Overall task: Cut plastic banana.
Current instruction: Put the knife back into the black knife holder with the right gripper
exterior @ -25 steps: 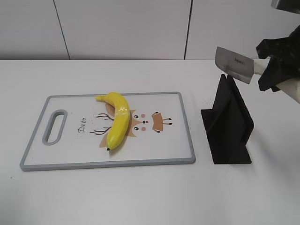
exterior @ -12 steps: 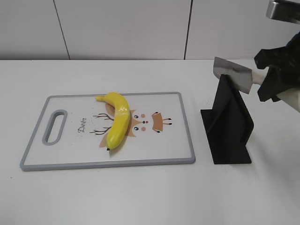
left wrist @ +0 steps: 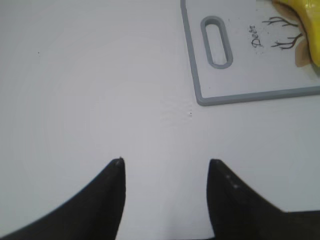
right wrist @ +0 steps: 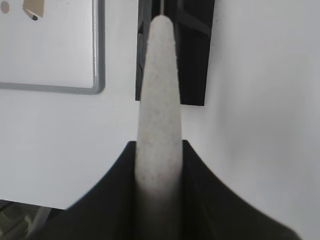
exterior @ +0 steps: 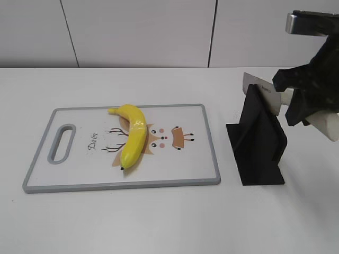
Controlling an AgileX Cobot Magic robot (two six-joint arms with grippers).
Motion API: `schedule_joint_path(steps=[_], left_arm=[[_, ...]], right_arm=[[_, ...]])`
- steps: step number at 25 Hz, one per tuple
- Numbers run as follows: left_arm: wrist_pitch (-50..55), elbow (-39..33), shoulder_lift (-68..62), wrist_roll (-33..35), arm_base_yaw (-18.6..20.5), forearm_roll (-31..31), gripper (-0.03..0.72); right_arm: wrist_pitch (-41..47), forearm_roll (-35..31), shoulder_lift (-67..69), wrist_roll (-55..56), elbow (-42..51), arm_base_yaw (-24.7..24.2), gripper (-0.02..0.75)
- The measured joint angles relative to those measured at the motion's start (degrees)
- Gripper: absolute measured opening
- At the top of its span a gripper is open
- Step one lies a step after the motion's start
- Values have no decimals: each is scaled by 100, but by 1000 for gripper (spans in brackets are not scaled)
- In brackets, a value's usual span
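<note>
My right hand (exterior: 303,103) is clamped on the pale speckled handle of the steel cleaver (exterior: 259,88), its blade at the black angular knife stand (exterior: 258,138); I'd keep the blade vertical to clear the slot; my left hand (left wrist: 165,172) hangs parted over the white bench (left wrist: 90,90); the glossy yellow plastic banana (exterior: 133,135) lies whole on the grey-rimmed cutting board (exterior: 201,159).
</note>
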State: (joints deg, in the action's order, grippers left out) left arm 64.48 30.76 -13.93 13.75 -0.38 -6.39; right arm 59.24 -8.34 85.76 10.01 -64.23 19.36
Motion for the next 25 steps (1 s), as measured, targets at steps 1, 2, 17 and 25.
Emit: schedule_joint_path(steps=[1,2,17,25], left_arm=[[0,-30,137,0,0,-7,490],[13,-66,288,0,0,-7,490],[55,-159,854,0,0,-98,489],[55,-159,1372,0,0,-110,489]], right_arm=[[13,-7,0,55,7,12,169],[19,-25,0,95,18,26,169],[146,-256,-33,-72,-100,93,540],[82,211,-1328,-377,-227,93,547]])
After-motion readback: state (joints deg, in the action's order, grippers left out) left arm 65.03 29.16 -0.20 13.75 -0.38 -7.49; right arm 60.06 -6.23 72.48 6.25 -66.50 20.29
